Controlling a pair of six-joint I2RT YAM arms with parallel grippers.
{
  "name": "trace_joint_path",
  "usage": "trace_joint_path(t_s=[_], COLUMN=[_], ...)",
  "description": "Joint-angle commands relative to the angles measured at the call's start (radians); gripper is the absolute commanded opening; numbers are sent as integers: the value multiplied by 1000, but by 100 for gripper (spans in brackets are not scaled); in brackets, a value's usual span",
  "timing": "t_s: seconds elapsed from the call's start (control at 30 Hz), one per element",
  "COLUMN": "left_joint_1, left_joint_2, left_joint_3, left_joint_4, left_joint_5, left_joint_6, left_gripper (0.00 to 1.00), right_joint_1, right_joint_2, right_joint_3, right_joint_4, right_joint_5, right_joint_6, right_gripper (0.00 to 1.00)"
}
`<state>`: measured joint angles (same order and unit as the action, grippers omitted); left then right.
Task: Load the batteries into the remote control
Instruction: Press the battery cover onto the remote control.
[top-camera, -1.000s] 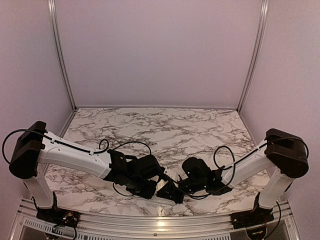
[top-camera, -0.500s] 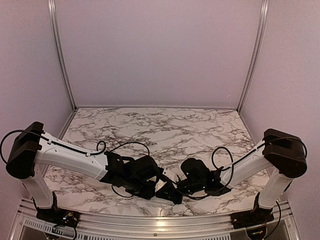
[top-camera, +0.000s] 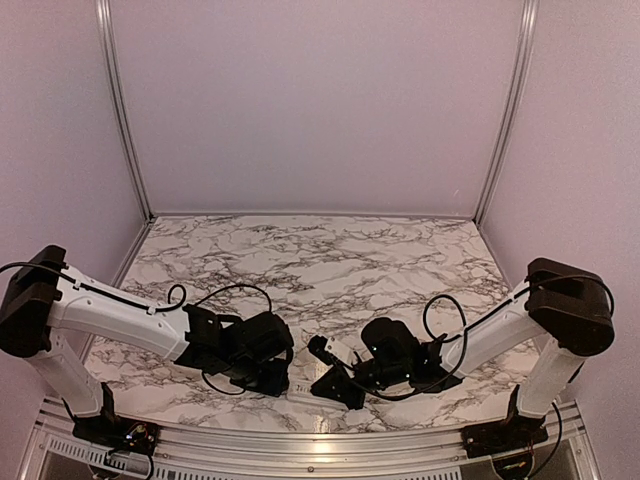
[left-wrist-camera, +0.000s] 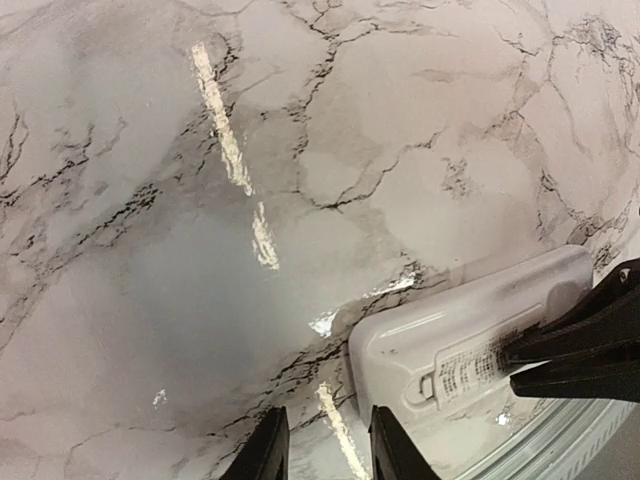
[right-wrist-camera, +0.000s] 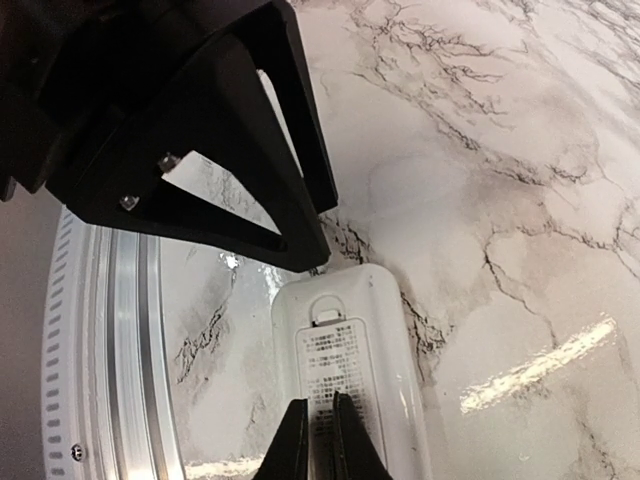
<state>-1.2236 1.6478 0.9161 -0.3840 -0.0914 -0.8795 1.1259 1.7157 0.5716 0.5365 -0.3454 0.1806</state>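
Right gripper (right-wrist-camera: 322, 445) first: slim black fingers drawn to a hairline slit, nothing visible between them, tips on or just above the back of the small white rectangular plastic remote control (right-wrist-camera: 385, 340); touching or a thin gap, impossible to tell. Left gripper (left-wrist-camera: 328, 452): black fingers narrowly parted, empty, over the glossy grey-veined white marble-patterned tabletop (left-wrist-camera: 200, 200) just beside the handset's rounded end, not touching it.

Remote control flat and back-up on that top, between the two grippers, near the grooved aluminium rail (right-wrist-camera: 120, 330) at the table's near edge. On its back: a grey printed label (right-wrist-camera: 335, 375) and, toward the left gripper, a small moulded latch tab (right-wrist-camera: 320, 312) heading a panel outline, apparently the battery door, seemingly in place. No coppery batteries in any view; loaded or elsewhere, cannot say.

Handling, as a judgement: light, stiff, hollow shell; smooth plastic on a smooth top, so likely to skate or spin under a sideways push. Best pinned from above near the middle, or pinched across the long straight sides, clear of the door. Door probably thin and springy at the tab: press and slide, never pry hard. Rounded corners poor for gripping. Batteries, once found: small, hard, round, prone to roll; take across the barrel's middle, not by the ends.
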Motion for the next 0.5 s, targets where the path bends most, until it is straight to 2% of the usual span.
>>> trace_joint_path(t_s=[0.0,0.1,0.27,0.47], left_joint_1=[22,29,52,65], left_joint_2=[-50,-69,-119,-102], left_joint_3=[-82,-110,-173,-183], left_joint_4=[153,213,326,352], left_joint_5=[69,88,134,150], left_joint_6=[-30,-38,-66,-56], left_gripper=[30,33,49,51], right_joint_1=[11,11,11,11], right_joint_2=[11,-35,-116,-142], right_joint_3=[-22,-22,16,49], right_joint_4=[-77,-73,-130,-184], right_joint_5=[22,13,29,19], right_joint_6=[-9,-8,-35,-57], right_gripper=[10,13,18,18])
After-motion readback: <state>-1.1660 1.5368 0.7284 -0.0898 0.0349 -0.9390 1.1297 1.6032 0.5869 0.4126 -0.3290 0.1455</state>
